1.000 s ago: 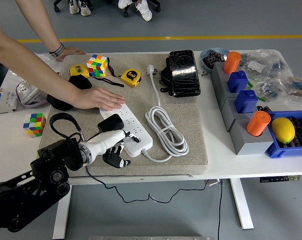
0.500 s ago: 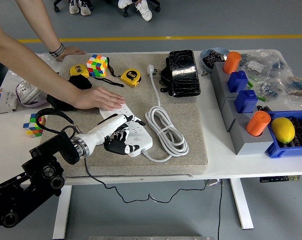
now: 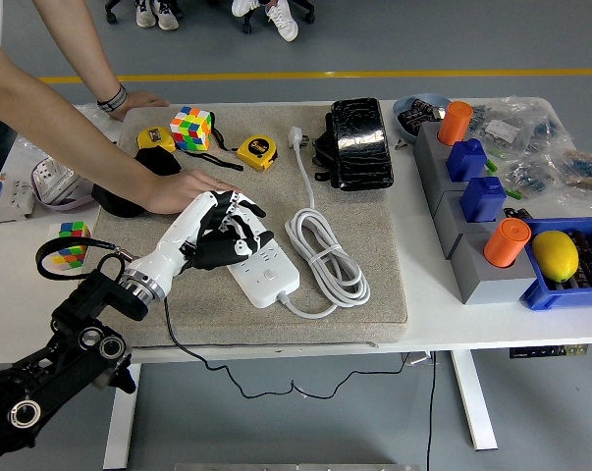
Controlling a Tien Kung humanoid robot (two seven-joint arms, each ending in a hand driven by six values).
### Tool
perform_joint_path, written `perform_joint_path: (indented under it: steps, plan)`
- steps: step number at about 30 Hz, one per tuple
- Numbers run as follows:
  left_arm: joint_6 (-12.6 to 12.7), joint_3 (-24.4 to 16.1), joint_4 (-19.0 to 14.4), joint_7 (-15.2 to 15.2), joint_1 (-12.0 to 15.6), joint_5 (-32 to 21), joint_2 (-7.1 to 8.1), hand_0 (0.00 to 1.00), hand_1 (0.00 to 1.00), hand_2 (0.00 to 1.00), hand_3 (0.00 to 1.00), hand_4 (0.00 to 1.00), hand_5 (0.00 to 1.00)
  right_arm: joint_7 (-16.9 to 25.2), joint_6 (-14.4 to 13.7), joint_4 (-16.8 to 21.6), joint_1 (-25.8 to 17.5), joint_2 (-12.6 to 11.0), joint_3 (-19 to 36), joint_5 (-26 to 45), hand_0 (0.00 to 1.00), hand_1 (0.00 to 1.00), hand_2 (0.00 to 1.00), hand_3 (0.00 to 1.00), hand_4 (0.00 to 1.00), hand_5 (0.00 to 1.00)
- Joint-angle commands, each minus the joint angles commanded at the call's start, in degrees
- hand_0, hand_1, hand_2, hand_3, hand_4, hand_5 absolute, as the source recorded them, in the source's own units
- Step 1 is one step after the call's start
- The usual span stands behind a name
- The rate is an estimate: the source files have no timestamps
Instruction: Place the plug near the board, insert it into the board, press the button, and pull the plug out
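Observation:
A white power strip (image 3: 267, 276) lies slanted on the grey mat (image 3: 374, 245). My left hand (image 3: 231, 227) hovers over the strip's far half, its white fingers curled around a black plug (image 3: 220, 253). The plug's thin black cable runs back under my wrist and off the table's front edge. A person's hand (image 3: 183, 187) lies flat on the mat just behind my hand, at the strip's far end, which is hidden. My right hand is out of view.
The strip's white cord (image 3: 325, 257) lies coiled to the right. Behind it are a black case (image 3: 359, 143), a yellow tape measure (image 3: 256, 152) and a colour cube (image 3: 190, 128). Grey holders (image 3: 455, 231) and a blue bin (image 3: 561, 285) with a lemon stand at the right.
My left hand has swung up from the mat's front edge and away from me, carrying the black plug over the strip's far half. The person's hand stays in place.

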Motion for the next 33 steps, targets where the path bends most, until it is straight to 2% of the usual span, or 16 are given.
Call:
perform_joint_path:
  steps: [15,16,18,21,22,25,27,28,30,33]
  plan:
    - [-0.69,-0.54,-0.3,1.22,0.13,0.95,0.1,0.297,0.372,0.461,0.538,0.833,0.257,-0.04,0.03,0.06,-0.08,-0.13,-0.07,-0.13,0.548,0.568,0.521,0.503,0.812,0.348]
    - [-0.91,-0.54,-0.41,1.31,0.08,1.12,0.14,0.213,0.225,0.326,0.563,0.836,0.253,-0.05,0.03,0.05,-0.07,-0.13,-0.07,-0.11,0.548,0.568,0.522,0.503,0.812,0.349]
    - [-1.87,-0.67,-0.78,1.81,0.02,1.78,0.25,0.213,0.225,0.326,0.563,0.836,0.253,-0.06,0.04,0.07,-0.07,-0.15,-0.09,-0.13,0.548,0.568,0.522,0.503,0.812,0.349]
    - [-7.01,-1.57,-2.8,6.51,-0.22,7.0,0.61,0.213,0.225,0.326,0.563,0.836,0.253,-0.07,0.04,0.08,-0.01,-0.26,-0.17,-0.13,0.548,0.568,0.522,0.503,0.812,0.349]
    - [-9.26,-1.81,-3.65,8.6,-0.33,9.32,0.75,0.095,0.077,0.147,0.646,0.632,0.047,-0.07,0.04,0.1,0.01,-0.31,-0.16,-0.18,0.548,0.568,0.521,0.503,0.812,0.349]
    - [-16.34,-2.24,-6.5,15.68,-0.61,15.45,1.17,0.095,0.077,0.147,0.646,0.632,0.047,-0.08,0.05,0.1,0.07,-0.45,-0.36,-0.16,0.548,0.568,0.521,0.503,0.812,0.349]
    - [-21.02,-2.16,-7.82,20.42,-0.67,16.35,1.38,0.095,0.077,0.147,0.646,0.632,0.047,-0.11,0.07,0.05,0.13,-0.52,-0.58,-0.06,0.548,0.568,0.521,0.503,0.812,0.349]
    - [-23.15,-2.09,-8.16,22.87,-0.67,16.34,1.43,0.067,0.075,0.137,0.782,0.768,0.002,-0.11,0.08,0.05,0.15,-0.54,-0.65,-0.03,0.548,0.568,0.522,0.504,0.813,0.349]
    - [-25.75,-1.83,-8.46,26.1,-0.62,15.95,1.48,0.067,0.075,0.137,0.782,0.768,0.002,-0.09,0.08,0.09,0.16,-0.57,-0.65,-0.12,0.548,0.568,0.522,0.504,0.813,0.349]
    - [-26.53,-1.32,-8.4,26.96,-0.58,15.87,1.51,0.067,0.075,0.137,0.782,0.768,0.002,-0.07,0.08,0.12,0.13,-0.62,-0.69,-0.18,0.548,0.568,0.522,0.504,0.813,0.349]
